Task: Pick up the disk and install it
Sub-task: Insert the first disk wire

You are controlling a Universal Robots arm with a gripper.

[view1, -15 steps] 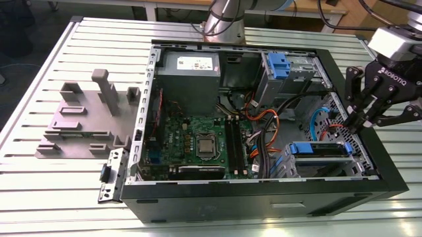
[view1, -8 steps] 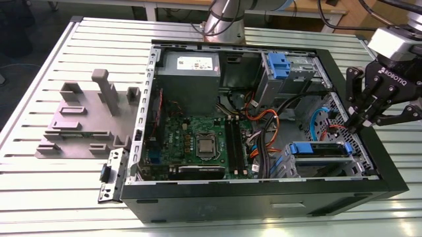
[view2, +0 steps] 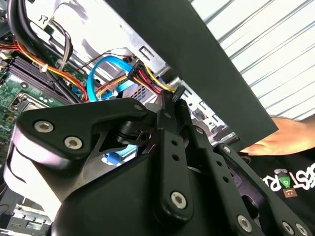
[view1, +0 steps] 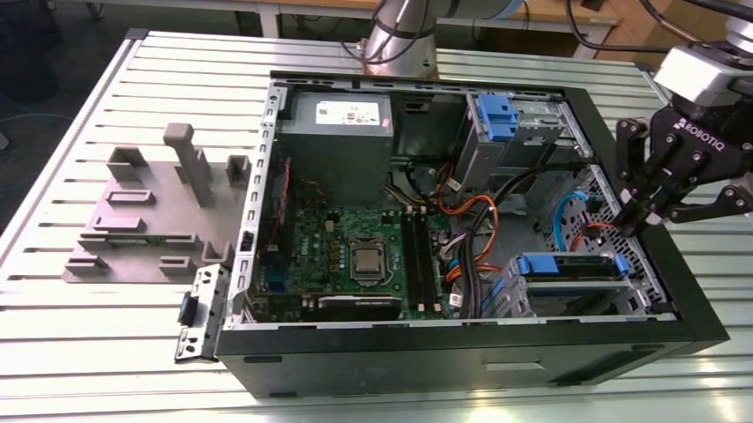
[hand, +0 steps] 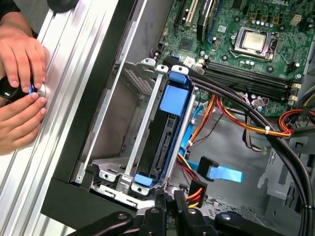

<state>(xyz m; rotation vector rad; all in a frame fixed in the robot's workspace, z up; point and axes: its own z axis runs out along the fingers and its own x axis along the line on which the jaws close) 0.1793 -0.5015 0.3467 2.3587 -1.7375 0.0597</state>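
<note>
With disk (hand: 173, 101) already slotted in the bay (hand: 146, 120), and fingers (view2: 170, 130) pressed together at the power plug (hand: 195, 190), hold gripper (view1: 644, 216) square to the plug; ease slowly, minding cable snags.

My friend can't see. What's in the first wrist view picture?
The disk in its blue carrier sits edge-up in a metal drive cage inside an open computer case. Two hands rest outside on the ribbed table.

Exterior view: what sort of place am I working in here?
Likely a robotics lab bench: an open computer case lies on a slotted aluminium table, with a grey fixture beside it and the gripper at its edge.
</note>
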